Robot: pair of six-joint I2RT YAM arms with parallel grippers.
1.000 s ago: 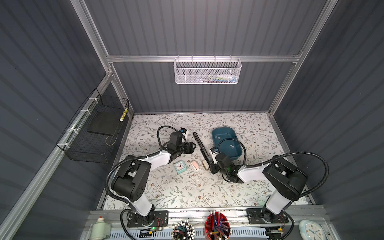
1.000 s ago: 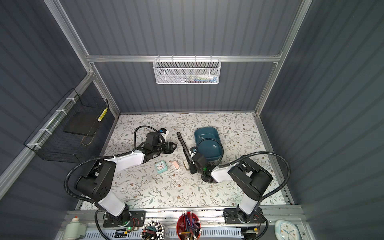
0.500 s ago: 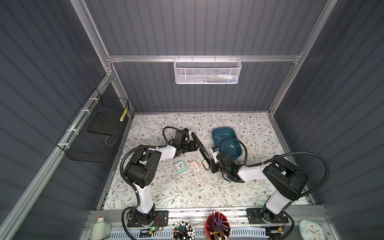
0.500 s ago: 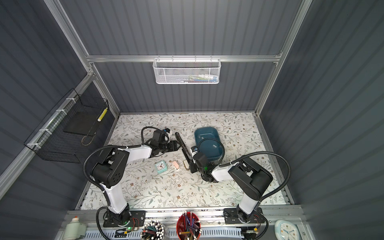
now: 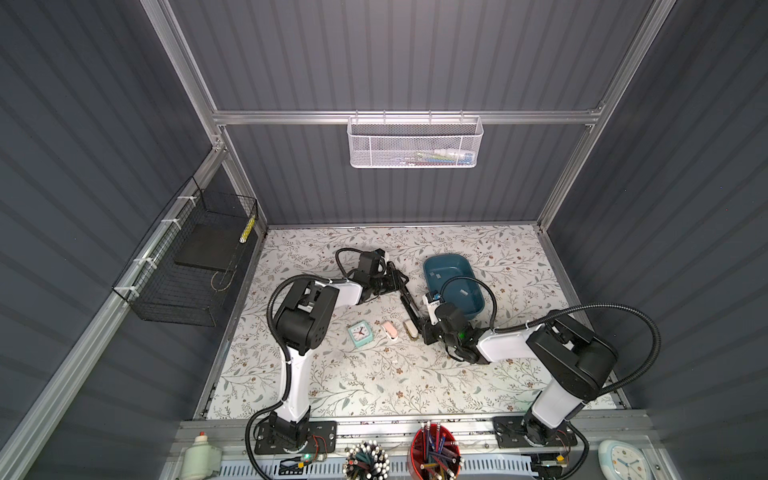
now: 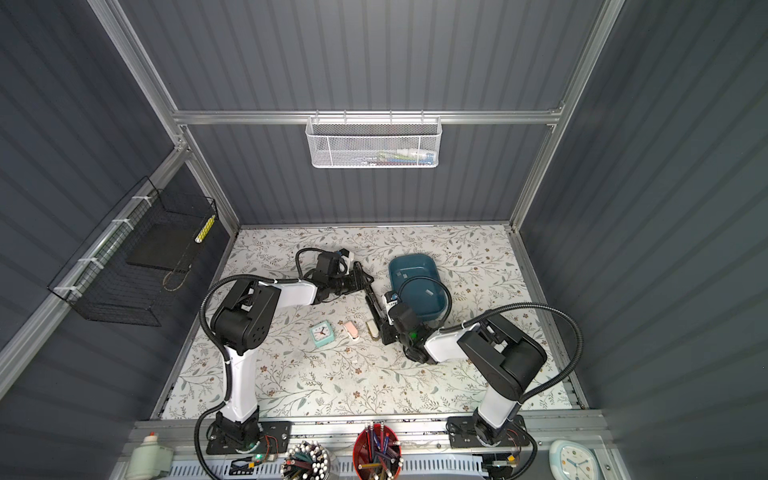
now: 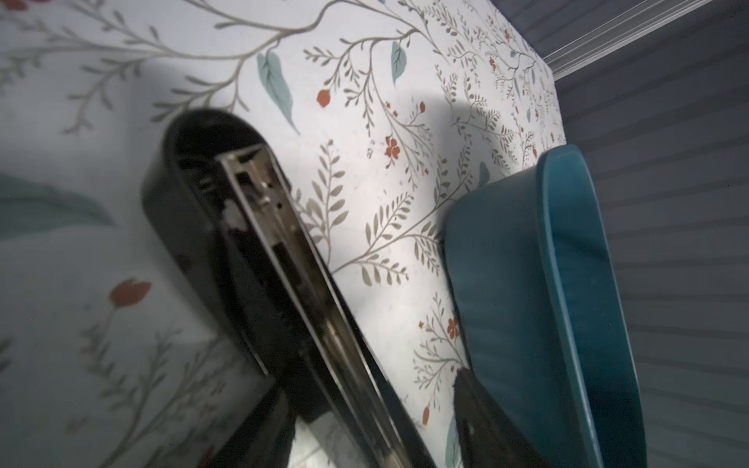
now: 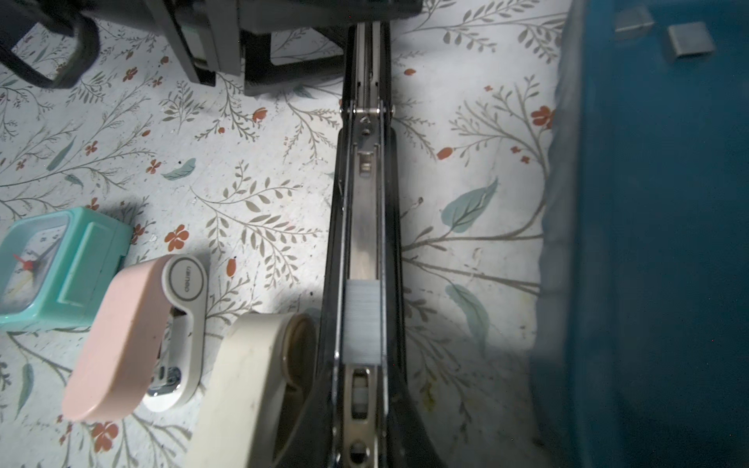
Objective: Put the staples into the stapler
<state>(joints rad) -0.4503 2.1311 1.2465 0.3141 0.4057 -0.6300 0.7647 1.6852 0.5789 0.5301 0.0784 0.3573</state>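
Observation:
A black stapler (image 5: pixel 409 301) (image 6: pixel 374 305) lies folded open flat on the floral table. One grey strip of staples (image 8: pixel 362 322) sits in its metal channel. More staples (image 8: pixel 691 38) (image 5: pixel 463 292) lie loose in the blue tray (image 5: pixel 471 305) (image 6: pixel 432 309) (image 7: pixel 567 283). My left gripper (image 5: pixel 395 277) (image 7: pixel 373 445) is at the far end, jaws open either side of the stapler's lid arm (image 7: pixel 259 227), with table showing in both gaps. My right gripper (image 5: pixel 426 332) (image 8: pixel 360 454) is shut on the near end of the stapler base.
A pink small stapler (image 5: pixel 389 330) (image 8: pixel 129 336), a cream one (image 5: pixel 411 329) (image 8: pixel 251 385) and a teal clock (image 5: pixel 360 333) (image 8: pixel 52 263) lie just left of the black stapler. The blue tray stands close on its right. Pen cups (image 5: pixel 434 453) stand at the front rail.
My left gripper has swung right and away from me, from beside the stapler to astride its far lid end. The right gripper has stayed on the near end.

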